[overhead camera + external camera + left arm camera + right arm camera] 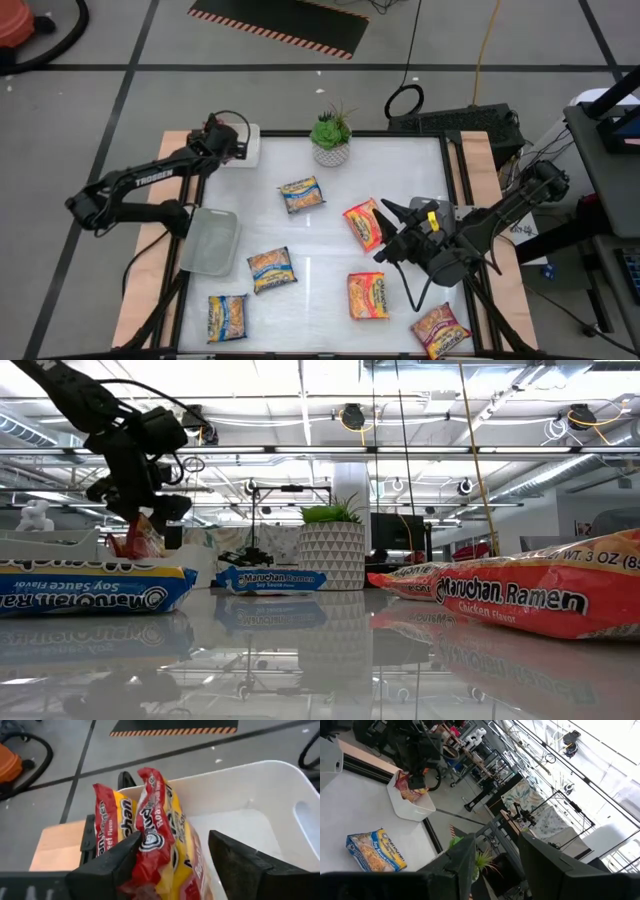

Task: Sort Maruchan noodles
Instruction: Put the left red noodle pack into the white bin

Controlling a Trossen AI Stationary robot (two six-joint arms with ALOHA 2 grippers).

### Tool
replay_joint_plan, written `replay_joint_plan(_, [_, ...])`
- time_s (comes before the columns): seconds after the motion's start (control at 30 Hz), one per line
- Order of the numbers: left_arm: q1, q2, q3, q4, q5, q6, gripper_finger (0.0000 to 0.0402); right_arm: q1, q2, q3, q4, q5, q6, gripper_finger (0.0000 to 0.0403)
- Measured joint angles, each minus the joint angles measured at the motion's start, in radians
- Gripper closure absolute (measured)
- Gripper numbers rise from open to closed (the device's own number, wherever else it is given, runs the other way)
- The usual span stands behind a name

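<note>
Red packets (150,840) stand in the white bin (260,795), apparently between spread left fingers (107,865).

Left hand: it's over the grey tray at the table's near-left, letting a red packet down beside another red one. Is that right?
Not quite. The left hand is over the white bin at the table's far-left corner, not the grey tray. The high view shows this. Its fingers stand apart around a red packet beside another red packet.

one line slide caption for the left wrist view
Left gripper, fingers apart, over a white plastic bin holding red-and-yellow crinkly ramen packets.
</note>
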Motion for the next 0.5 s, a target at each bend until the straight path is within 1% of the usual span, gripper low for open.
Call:
replay_joint_plan(0.1, [0.007, 0.027, 0.000, 0.026, -0.001, -0.033, 0.0135, 0.000, 0.000, 0.000, 0.016, 0.000, -0.014, 0.0259])
replay_joint_plan(0.17, [0.020, 0.047, 0.000, 0.020, 0.023, -0.046, 0.0123, 0.000, 0.000, 0.000, 0.016, 0.000, -0.013, 0.0259])
replay_joint_plan(0.23, [0.026, 0.073, 0.000, 0.030, 0.018, -0.049, 0.0120, 0.000, 0.000, 0.000, 0.016, 0.000, -0.014, 0.0259])
replay_joint_plan(0.33, [0.017, 0.103, 0.000, 0.039, -0.022, -0.048, 0.0119, 0.000, 0.000, 0.000, 0.015, 0.000, -0.015, 0.0259])
replay_joint_plan(0.43, [0.009, 0.119, 0.000, 0.046, -0.045, -0.038, 0.0134, 0.000, 0.000, 0.000, 0.015, 0.000, -0.016, 0.0259])
replay_joint_plan(0.5, [0.008, 0.120, 0.000, 0.064, -0.045, -0.018, 0.0162, 0.000, 0.000, 0.000, 0.015, 0.000, -0.016, 0.0259])
